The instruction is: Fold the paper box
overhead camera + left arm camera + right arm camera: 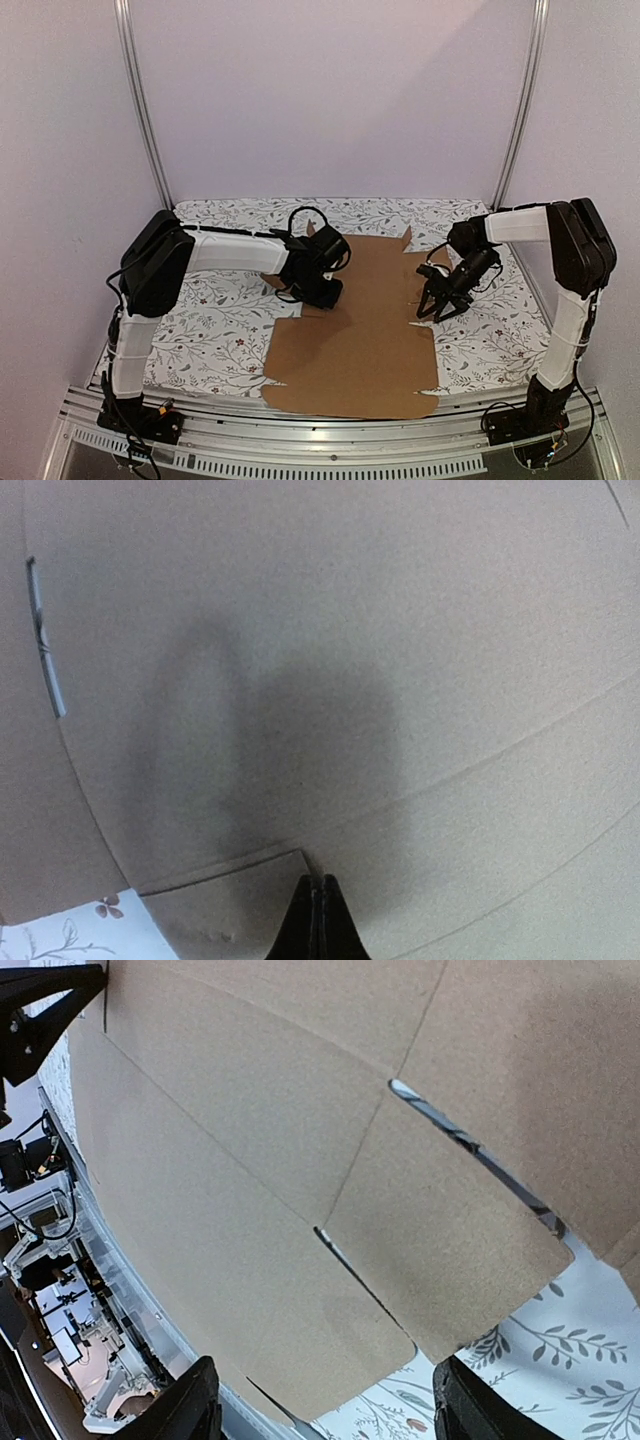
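The paper box (pixel 360 330) lies unfolded as a flat brown cardboard sheet in the middle of the table, with flaps and slits along its sides. My left gripper (pixel 318 295) is at the sheet's left edge. In the left wrist view it (pixel 316 882) is shut with nothing between the fingers, its tips right at the corner of a cut flap on the cardboard (pixel 350 680). My right gripper (pixel 432 310) hovers over the sheet's right edge. In the right wrist view it (pixel 325 1363) stands open, straddling a rounded side flap (pixel 440 1260) below it without touching.
A floral tablecloth (pixel 215 335) covers the table around the sheet. A metal rail (pixel 330 435) runs along the near edge, under the sheet's front end. Two upright posts (pixel 145 110) stand at the back corners, with plain walls behind.
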Controlling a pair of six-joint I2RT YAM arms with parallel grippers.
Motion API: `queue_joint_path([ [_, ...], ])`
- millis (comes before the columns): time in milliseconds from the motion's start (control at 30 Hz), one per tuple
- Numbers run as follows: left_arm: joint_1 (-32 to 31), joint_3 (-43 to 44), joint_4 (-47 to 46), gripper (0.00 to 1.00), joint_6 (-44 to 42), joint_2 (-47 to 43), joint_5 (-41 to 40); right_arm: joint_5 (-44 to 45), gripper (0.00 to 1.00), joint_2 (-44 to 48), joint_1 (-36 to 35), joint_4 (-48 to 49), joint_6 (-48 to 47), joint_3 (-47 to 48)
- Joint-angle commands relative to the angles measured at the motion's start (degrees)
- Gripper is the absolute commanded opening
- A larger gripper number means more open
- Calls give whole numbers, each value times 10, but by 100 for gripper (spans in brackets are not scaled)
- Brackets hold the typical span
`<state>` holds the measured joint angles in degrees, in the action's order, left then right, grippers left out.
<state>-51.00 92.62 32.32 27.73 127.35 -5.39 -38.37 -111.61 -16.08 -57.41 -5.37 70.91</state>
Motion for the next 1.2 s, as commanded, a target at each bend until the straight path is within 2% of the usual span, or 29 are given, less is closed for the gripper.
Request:
queue_joint_path([
  [0,-23,-32,14,0,4,80,35,-73,71,50,-11,26,-18,9],
  [433,-29,-44,4,0,0,81,41,-77,71,15,-43,32,-16,60],
  [867,-29,-72,-16,0,-2,75,48,-78,71,-75,-60,67,14,98],
  [1167,-27,-83,-24,0,-9,71,49,-1,70,-147,-57,69,44,109],
])
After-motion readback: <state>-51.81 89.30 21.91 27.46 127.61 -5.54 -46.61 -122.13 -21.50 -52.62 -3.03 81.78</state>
